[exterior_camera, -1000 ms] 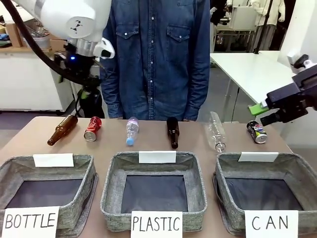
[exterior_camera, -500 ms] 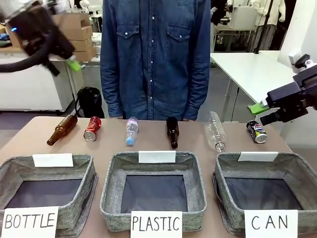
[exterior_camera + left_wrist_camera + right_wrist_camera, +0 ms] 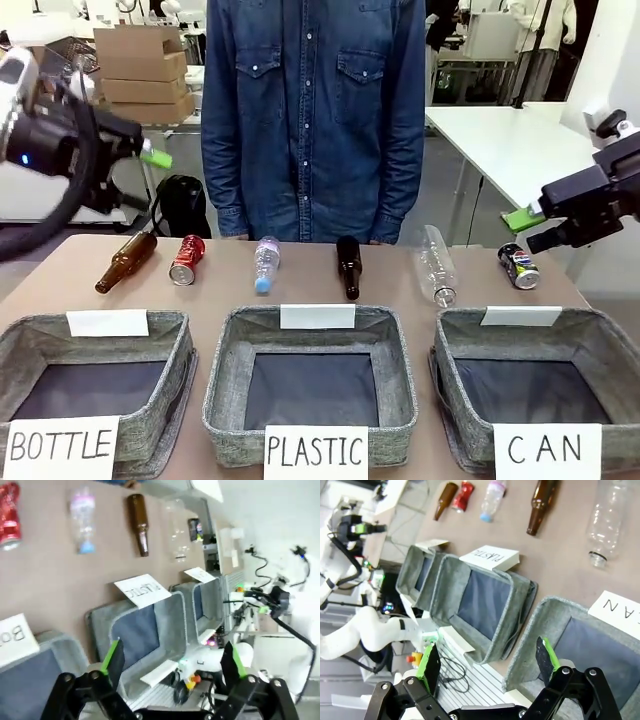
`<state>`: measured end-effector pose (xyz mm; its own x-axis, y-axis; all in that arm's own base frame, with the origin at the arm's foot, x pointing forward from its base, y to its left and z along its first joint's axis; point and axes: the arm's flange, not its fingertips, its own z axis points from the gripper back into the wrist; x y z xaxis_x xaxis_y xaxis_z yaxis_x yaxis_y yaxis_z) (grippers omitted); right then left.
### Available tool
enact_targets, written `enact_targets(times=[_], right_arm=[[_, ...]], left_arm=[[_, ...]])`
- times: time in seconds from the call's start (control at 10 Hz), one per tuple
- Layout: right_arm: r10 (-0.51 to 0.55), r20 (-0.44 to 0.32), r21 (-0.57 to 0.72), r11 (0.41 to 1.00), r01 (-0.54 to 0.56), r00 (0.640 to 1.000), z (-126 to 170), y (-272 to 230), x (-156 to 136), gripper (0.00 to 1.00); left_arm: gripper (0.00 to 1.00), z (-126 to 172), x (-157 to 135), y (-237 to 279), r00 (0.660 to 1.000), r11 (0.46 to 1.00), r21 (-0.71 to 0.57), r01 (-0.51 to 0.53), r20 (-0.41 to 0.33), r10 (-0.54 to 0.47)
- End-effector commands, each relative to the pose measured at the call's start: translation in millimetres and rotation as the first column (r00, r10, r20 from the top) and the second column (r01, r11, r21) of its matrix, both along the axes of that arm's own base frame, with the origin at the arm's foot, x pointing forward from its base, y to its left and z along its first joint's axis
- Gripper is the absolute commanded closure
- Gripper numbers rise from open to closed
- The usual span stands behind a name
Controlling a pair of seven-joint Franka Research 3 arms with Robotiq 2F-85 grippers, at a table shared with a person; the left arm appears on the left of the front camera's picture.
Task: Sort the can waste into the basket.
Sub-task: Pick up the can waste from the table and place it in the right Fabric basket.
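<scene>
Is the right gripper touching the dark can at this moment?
Apart. In the front view the right gripper hangs open above the dark can, and a clear gap separates its lower finger from the can.

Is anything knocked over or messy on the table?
Nothing is spilled or broken. The red can and the dark can lie on their sides among tipped bottles, and the red one looks crumpled. The CAN basket is empty.
</scene>
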<state>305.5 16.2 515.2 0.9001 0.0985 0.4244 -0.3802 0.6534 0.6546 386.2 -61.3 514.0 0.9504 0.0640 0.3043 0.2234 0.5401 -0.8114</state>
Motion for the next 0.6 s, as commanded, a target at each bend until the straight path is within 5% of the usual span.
enact_targets(times=[0.0, 0.1, 0.5], right_arm=[[0.018, 0.025, 0.021, 1.0, -0.018, 1.0, -0.7, 0.6, 2.6, 0.0], [0.018, 0.025, 0.021, 1.0, -0.018, 1.0, -0.7, 0.6, 2.6, 0.0], [0.018, 0.025, 0.021, 1.0, -0.018, 1.0, -0.7, 0.6, 2.6, 0.0]], left_arm=[[0.0, -29.3, 33.6, -12.1, 0.893, 0.924, 0.268, 0.274, -0.428, -0.141], [0.0, 0.0, 0.0, 0.0, 1.0, 1.0, 0.0, 0.0, 0.0, 0.0], [0.0, 0.0, 0.0, 0.0, 1.0, 1.0, 0.0, 0.0, 0.0, 0.0]])
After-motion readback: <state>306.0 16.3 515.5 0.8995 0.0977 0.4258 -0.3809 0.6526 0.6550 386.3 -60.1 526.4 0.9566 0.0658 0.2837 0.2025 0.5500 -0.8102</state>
